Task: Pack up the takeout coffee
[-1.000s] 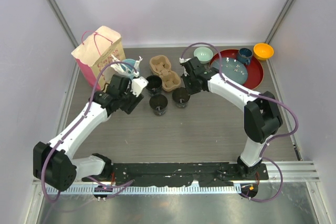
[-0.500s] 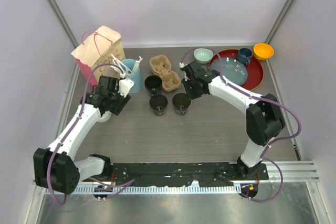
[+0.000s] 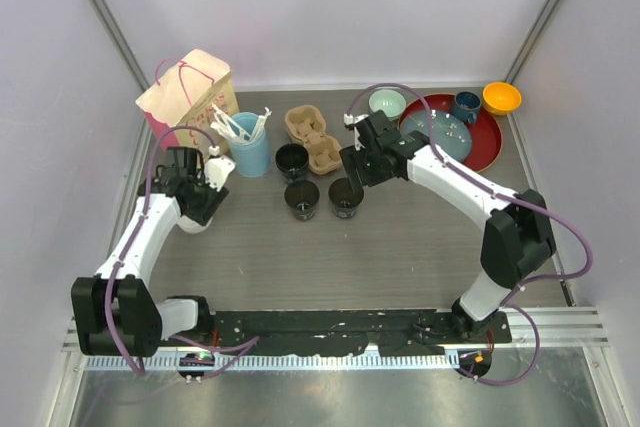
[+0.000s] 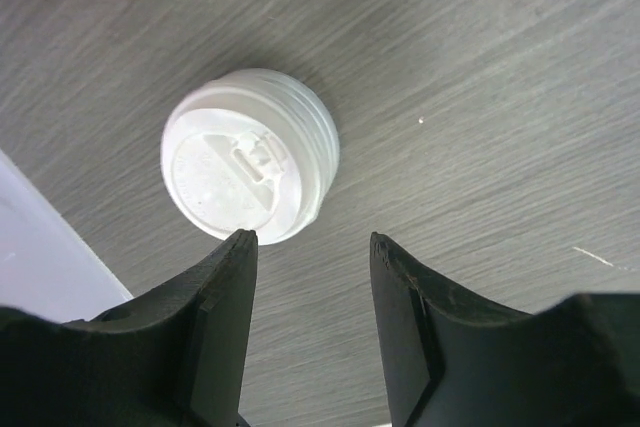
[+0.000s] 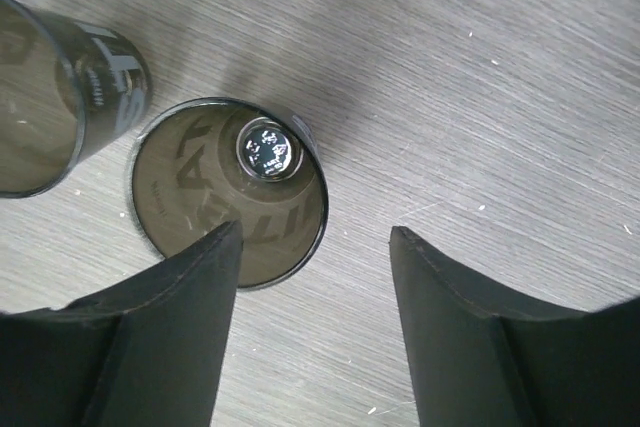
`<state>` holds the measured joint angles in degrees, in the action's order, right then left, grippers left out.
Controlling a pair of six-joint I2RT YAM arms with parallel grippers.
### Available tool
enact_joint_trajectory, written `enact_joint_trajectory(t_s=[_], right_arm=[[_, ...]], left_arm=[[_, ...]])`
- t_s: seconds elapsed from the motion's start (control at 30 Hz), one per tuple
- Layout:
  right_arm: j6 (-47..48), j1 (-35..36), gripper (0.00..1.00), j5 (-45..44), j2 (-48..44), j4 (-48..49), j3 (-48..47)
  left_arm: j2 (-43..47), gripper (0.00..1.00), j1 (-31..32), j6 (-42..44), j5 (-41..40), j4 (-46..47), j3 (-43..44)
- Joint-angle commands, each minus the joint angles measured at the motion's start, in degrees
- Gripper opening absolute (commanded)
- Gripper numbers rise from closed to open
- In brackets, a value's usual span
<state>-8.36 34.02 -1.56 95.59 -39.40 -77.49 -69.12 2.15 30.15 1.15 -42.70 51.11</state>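
Cup (image 5: 230, 192), lidless, is sitting just ahead of my right gripper (image 5: 315, 242), its jaws gaping empty; my left gripper (image 4: 312, 247) is hovering, half-spread and empty, just behind a white lid (image 4: 250, 155).

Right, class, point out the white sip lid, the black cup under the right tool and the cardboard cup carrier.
white sip lid (image 4: 240, 162): left wrist view, top face.
black cup (image 5: 280, 212): right wrist view, inner wall.
cardboard cup carrier (image 3: 313, 139): top external view, centre.

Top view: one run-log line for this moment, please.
left fingers: open near white lids | right fingers: open near black cup | cups: unlidded
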Motion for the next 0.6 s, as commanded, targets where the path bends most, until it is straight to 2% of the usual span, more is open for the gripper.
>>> enact_joint_trajectory(t_s=[0.0, 0.03, 0.2, 0.33, 0.37, 0.57], right_arm=[[2.64, 0.17, 0.7, 0.77, -6.11, 1.69, -2.31], [3.34, 0.17, 0.74, 0.95, -7.42, 2.13, -2.05], [5.46, 0.17, 0.75, 0.51, -10.95, 4.5, 0.94], [6.34, 0.17, 0.75, -1.68, -12.88, 5.12, 2.87], [6.25, 0.08, 0.75, -2.39, -13.06, 5.12, 3.57], [6.51, 0.26, 0.75, -3.35, -12.8, 5.47, 4.54]], left_arm=[[-0.75, 0.52, -0.48, 4.12, 3.95, -2.13, 0.4], [-0.66, 0.52, -0.57, 4.73, 3.69, -1.87, 0.13], [-1.19, 0.42, -1.09, 7.02, 2.2, -1.69, -0.93], [-2.15, 0.4, -1.89, 8.6, 2.1, -1.95, -0.93], [-2.24, 0.4, -3.98, 8.78, 2.1, -1.34, -1.01], [-4.79, 0.39, -4.44, 8.61, 3.42, 1.56, -0.66]])
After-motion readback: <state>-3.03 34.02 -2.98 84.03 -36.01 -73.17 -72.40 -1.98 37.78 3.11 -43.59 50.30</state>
